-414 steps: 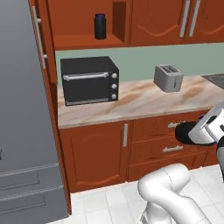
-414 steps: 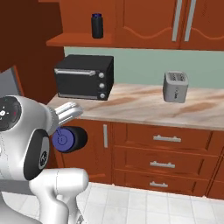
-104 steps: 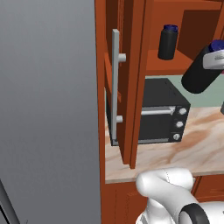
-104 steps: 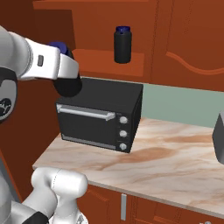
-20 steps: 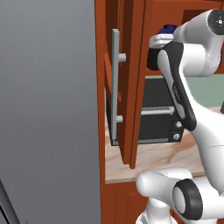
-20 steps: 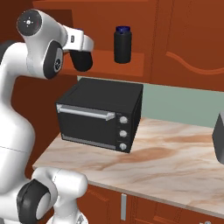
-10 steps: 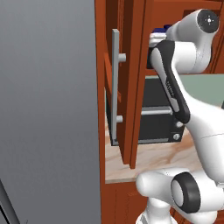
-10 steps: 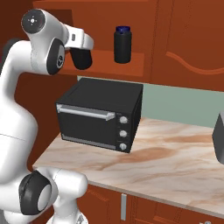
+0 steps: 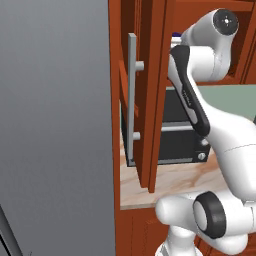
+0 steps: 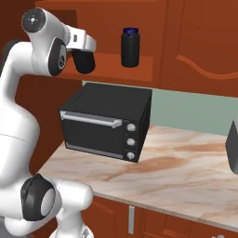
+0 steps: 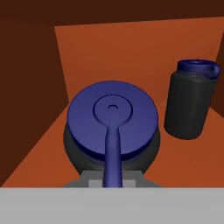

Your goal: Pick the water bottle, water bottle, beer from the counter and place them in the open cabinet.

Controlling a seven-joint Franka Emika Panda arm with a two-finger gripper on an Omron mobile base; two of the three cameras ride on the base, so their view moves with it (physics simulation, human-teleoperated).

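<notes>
- Holding a water bottle (image 11: pixel 111 127), the tool (image 10: pixel 84 62) is sitting up at the open cabinet (image 10: pixel 111 65), pinched tight on the dark blue strap of the bottle's lid.
- In the hand view, that gripped bottle is appearing from above: its round blue lid with a raised ring and a strap running down toward the bottom edge is filling the middle of the picture, with the orange-brown cabinet shelf (image 11: pixel 183 153) lying under and around it.
- In the right base view, the held bottle is showing as a black cylinder hanging from the white wrist, level with the front edge of the shelf and near the shelf's left end; whether it is touching the shelf I cannot tell.
- The second water bottle (image 10: pixel 130 47) is standing upright on the same shelf, to the right of the held one and apart from it; the hand view is showing it (image 11: pixel 191 99) further back, near the cabinet's rear wall, its lid loop pointing right.
- The cabinet door (image 9: pixel 150 95) is standing open in the left base view, its long grey handle (image 9: pixel 132 100) running vertically.
- A black oven (image 10: pixel 108 120) is sitting on the counter (image 10: pixel 176 172) below the shelf, toward the counter's left end.
- A grey refrigerator (image 9: pixel 55 125) is standing beside the counter's left edge.
</notes>
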